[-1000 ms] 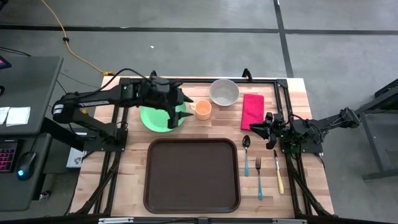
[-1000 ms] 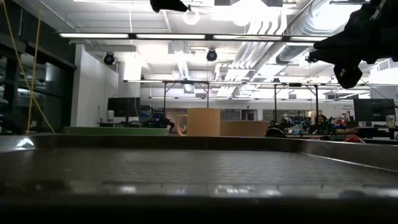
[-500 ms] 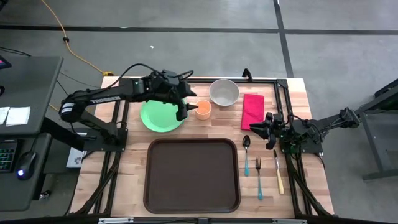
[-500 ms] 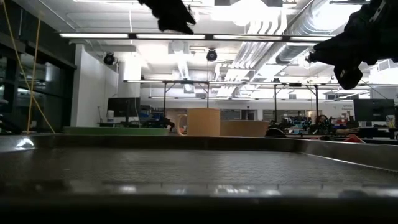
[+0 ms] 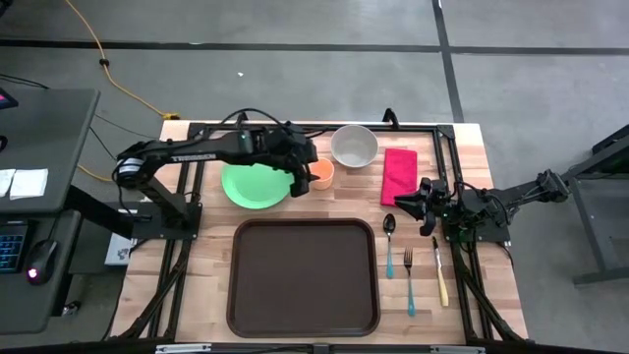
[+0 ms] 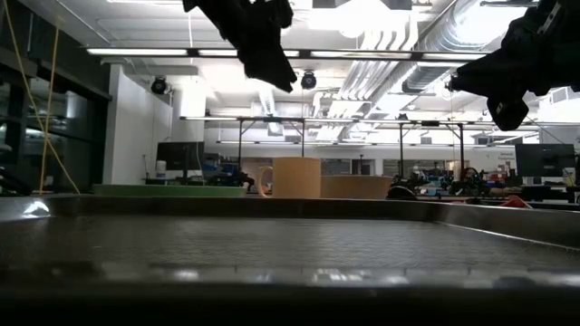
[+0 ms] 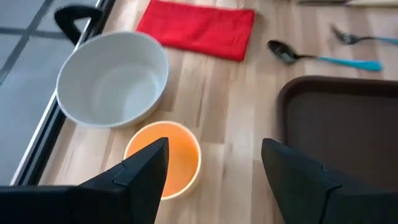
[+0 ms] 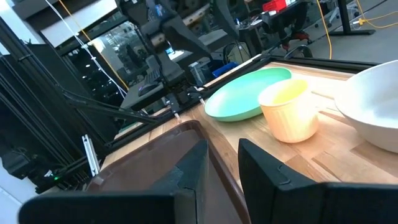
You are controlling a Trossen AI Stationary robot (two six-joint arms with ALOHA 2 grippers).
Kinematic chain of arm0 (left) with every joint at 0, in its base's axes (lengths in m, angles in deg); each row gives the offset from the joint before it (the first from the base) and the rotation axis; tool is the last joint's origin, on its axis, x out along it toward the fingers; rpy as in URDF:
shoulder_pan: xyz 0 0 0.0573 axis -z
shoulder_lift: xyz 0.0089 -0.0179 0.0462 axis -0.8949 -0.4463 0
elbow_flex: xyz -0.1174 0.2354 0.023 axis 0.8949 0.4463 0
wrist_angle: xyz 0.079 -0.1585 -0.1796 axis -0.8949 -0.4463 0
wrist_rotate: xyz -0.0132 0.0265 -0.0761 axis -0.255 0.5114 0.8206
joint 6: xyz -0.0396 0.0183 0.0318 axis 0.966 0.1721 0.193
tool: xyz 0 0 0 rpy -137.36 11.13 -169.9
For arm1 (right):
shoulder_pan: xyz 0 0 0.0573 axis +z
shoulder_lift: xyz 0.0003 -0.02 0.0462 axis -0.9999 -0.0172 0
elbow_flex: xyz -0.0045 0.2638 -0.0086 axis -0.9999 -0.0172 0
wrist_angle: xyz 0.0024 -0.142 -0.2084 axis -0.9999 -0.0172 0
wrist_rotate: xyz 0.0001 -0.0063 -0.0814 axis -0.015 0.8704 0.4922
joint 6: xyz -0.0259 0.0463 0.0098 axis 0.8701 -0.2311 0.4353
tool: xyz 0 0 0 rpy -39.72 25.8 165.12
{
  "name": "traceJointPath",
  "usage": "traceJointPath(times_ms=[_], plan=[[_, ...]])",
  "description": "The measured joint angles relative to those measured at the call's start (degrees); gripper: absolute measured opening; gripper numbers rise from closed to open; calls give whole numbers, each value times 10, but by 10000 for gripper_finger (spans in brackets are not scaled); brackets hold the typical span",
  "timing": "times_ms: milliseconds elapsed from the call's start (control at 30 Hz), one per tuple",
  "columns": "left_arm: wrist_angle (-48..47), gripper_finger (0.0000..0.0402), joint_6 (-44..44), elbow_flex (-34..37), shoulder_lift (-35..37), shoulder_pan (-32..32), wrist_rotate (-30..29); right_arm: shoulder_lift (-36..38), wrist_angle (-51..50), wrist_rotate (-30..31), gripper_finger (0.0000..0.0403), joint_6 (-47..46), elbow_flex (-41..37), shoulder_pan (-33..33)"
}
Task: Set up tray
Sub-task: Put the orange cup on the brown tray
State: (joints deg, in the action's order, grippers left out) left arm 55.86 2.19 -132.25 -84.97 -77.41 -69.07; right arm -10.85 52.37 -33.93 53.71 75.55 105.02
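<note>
The dark brown tray (image 5: 303, 277) lies at the table's near middle. The green plate (image 5: 254, 186), the orange cup (image 5: 322, 173), the white bowl (image 5: 354, 146) and the red napkin (image 5: 399, 174) stand in a row behind it. My left gripper (image 5: 299, 175) hangs open and empty above the plate's right edge, just left of the cup. In the left wrist view (image 7: 214, 168) the cup (image 7: 163, 157) sits in front of one finger. My right gripper (image 5: 425, 201) waits, slightly open and empty, right of the napkin.
A spoon (image 5: 389, 236), a fork (image 5: 409, 280) and a knife (image 5: 439, 271) lie side by side on the wood right of the tray. A black frame (image 5: 295, 127) runs along the table's far and side edges. Bare wood shows left of the tray.
My left gripper has gone toward the table's right edge, still over the green plate's right edge beside the orange cup, and has come down. It stays open and empty. The plate, the cup and the right arm have kept still.
</note>
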Motion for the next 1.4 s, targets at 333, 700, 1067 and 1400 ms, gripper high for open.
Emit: traceJointPath(times_ms=[333,700,1067,1400], plan=[[3,287,79,0,-19,-8,-58,0,0,0,67,1,0,0],[2,287,65,0,-23,-57,-40,0,0,0,67,1,0,0],[7,287,43,0,-75,-75,3,0,0,0,67,1,0,0],[12,287,41,0,-119,-77,-16,0,0,2,67,0,0,0]])
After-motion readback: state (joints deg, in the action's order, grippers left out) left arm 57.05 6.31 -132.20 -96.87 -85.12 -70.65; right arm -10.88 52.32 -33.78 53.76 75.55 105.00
